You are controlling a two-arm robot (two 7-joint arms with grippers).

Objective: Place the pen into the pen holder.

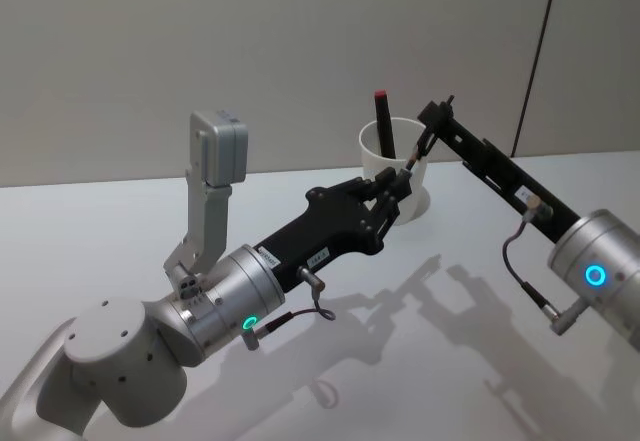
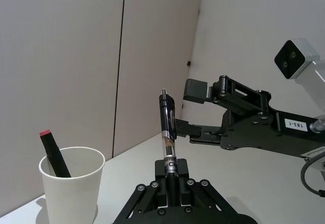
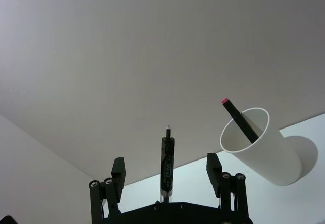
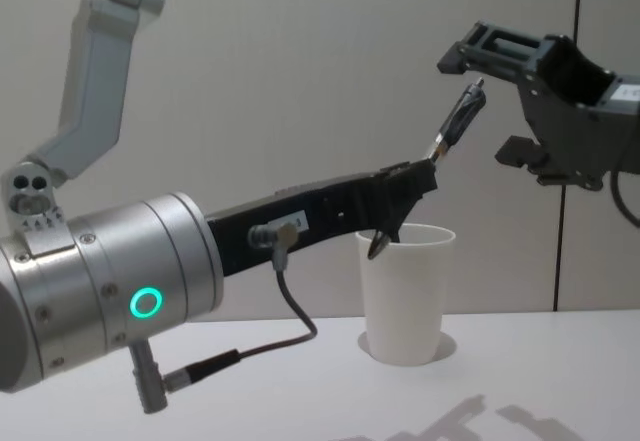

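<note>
My left gripper [image 1: 400,186] [image 2: 171,176] [image 4: 425,176] is shut on the lower end of a black pen [image 2: 167,132] [image 4: 458,121] [image 1: 421,145] with a clear section, held tilted upward just above and beside the pen holder. The pen holder [image 1: 375,156] [image 2: 71,193] [image 3: 266,153] [image 4: 405,296] is a white paper cup standing upright on the table. My right gripper [image 1: 432,126] [image 3: 166,168] [image 4: 495,96] [image 2: 190,109] is open, and its fingers [image 3: 118,172] straddle the pen's [image 3: 166,158] upper end without touching it.
A black marker with a red cap [image 1: 384,121] [image 2: 53,153] [image 3: 238,117] leans inside the cup. The white table [image 1: 480,381] stretches in front of and around the cup. A plain wall stands close behind it.
</note>
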